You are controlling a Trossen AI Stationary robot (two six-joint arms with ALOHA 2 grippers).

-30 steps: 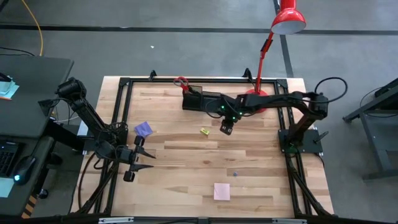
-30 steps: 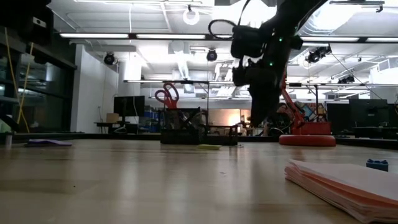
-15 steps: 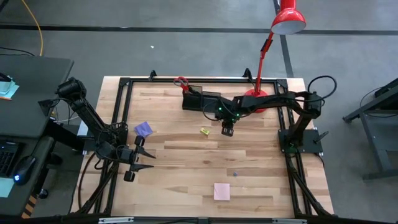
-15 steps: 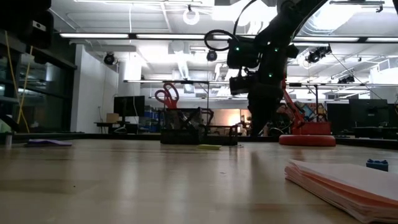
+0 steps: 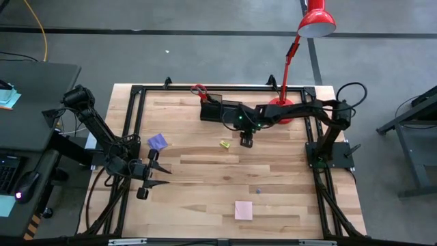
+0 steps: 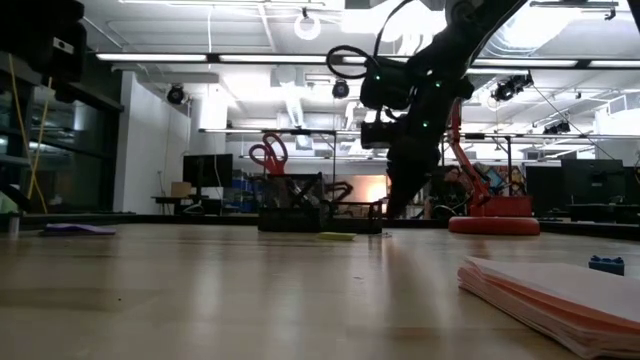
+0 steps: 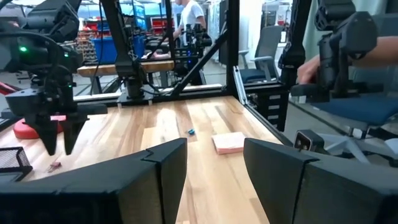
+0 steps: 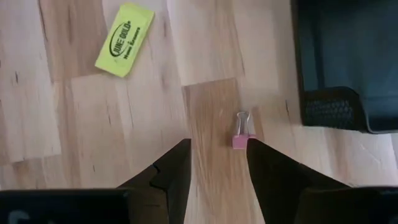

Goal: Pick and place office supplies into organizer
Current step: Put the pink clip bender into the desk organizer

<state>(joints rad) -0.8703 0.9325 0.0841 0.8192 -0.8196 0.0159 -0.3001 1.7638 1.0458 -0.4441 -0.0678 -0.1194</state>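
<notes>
My right gripper (image 5: 246, 141) hangs open, pointing steeply down just above the table in front of the black organizer (image 5: 220, 109). In the right wrist view a small pink binder clip (image 8: 241, 134) lies flat on the wood just ahead of the fingers, nearer one of them, untouched. A yellow eraser (image 8: 124, 39) lies flat farther off. Red-handled scissors (image 6: 267, 155) stand upright in the organizer's cup. The purple note pad (image 5: 158, 141) and the pink note pad (image 5: 243, 210) lie flat. My left gripper (image 5: 160, 171) waits open and level near the left edge.
The red desk lamp's base (image 5: 281, 109) stands right of the organizer, its arm rising over the far edge. A tiny blue piece (image 5: 258, 192) lies near the pink pad. A black frame rail (image 5: 136, 116) borders the table. A person's hand (image 7: 309, 70) shows beyond the table.
My right gripper has sunk toward the table and shifted slightly toward the left edge, rolling about its own axis as it went. No thing on the table has moved.
</notes>
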